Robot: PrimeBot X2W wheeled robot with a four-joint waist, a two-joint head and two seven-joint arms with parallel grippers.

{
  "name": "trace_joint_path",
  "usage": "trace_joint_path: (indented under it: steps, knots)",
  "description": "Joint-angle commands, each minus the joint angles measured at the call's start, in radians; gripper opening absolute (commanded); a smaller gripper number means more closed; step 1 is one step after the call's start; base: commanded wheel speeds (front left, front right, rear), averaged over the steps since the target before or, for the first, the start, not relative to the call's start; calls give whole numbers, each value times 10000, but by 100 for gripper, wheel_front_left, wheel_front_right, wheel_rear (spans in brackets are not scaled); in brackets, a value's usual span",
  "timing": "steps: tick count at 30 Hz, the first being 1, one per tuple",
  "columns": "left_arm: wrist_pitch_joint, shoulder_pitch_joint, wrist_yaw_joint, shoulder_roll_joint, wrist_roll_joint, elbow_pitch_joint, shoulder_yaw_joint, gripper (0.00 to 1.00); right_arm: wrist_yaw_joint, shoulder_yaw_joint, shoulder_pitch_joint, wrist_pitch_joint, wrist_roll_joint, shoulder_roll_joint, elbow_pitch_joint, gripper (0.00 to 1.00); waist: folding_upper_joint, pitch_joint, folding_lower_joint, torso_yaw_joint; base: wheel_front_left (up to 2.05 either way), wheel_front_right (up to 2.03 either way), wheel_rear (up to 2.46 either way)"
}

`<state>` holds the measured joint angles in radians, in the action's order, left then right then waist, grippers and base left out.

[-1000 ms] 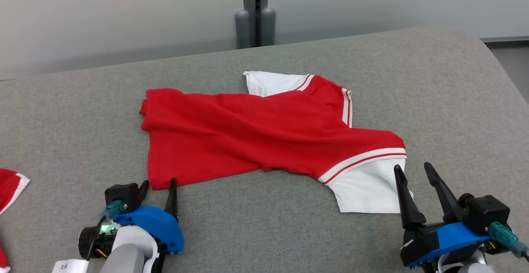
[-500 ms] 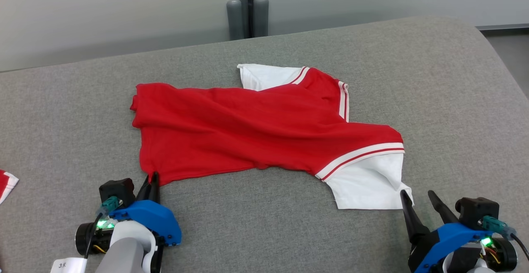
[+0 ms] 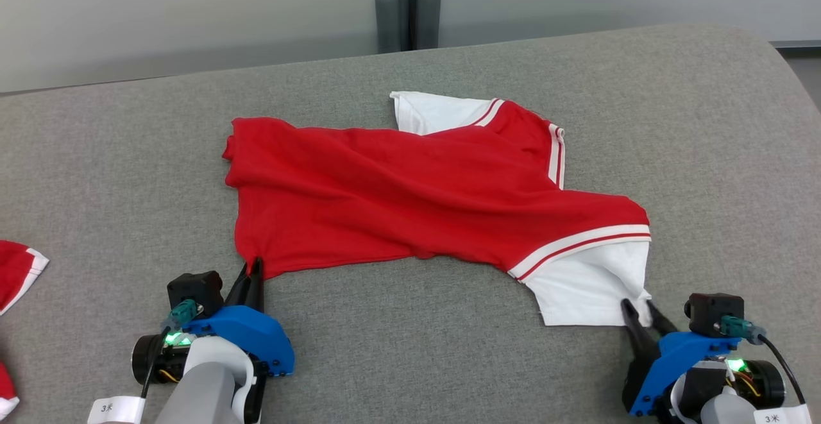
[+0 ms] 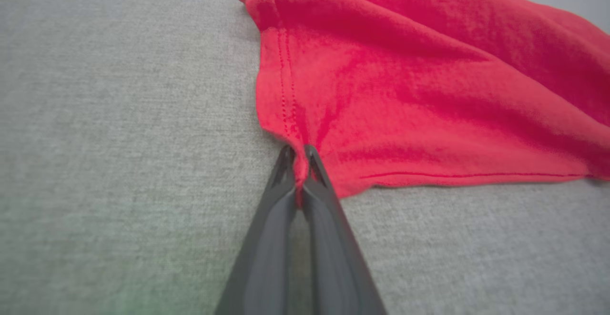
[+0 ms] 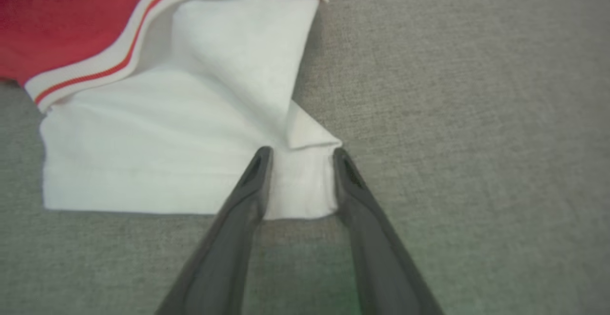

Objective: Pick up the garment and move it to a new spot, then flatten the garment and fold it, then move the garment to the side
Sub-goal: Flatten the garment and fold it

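Red cloth, head view: your garment (image 3: 417, 199) lies rumpled at the middle of the grey upholstery (image 3: 410, 360), left gripper (image 3: 252, 270) at its near hem corner (image 3: 269, 269), right gripper (image 3: 638, 305) at the white sleeve (image 3: 590, 283).
Left wrist view: fingers (image 4: 281, 196) clenched on the red hem corner.
Right wrist view: jaws apart, straddling the sleeve's corner, nothing pinched.
Step in hand: securing the grip before the pick-up, it seems.
Next move: you probably close the right pincer, then raise both corners evenly.
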<state>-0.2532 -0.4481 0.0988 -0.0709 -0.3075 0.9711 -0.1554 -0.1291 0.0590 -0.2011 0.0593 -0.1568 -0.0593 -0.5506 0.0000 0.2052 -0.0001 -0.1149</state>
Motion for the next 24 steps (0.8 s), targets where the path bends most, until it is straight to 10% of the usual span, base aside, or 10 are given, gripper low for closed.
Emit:
trace_joint_path:
  steps: [1, 8, 24]
  knots:
    - [-3, 37, 37, -22, -32, 66, -31, 0, -29, -198, 135, 167, 36, 158, -361, 0, 0, -5, 1, 12, 0, 0, 0]
    - [-123, 352, 129, 19, -239, -886, 135, 0, -16, 124, 354, -454, -665, 83, 759, 0, 0, -301, 1, 10, 0, 0, 0]
    - [1045, 2214, 326, -176, -2375, -7188, 572, 0, -18, 1122, 1788, 999, -2602, 79, 7597, 0, 0, -1071, 1, 96, 0, 0, 0]
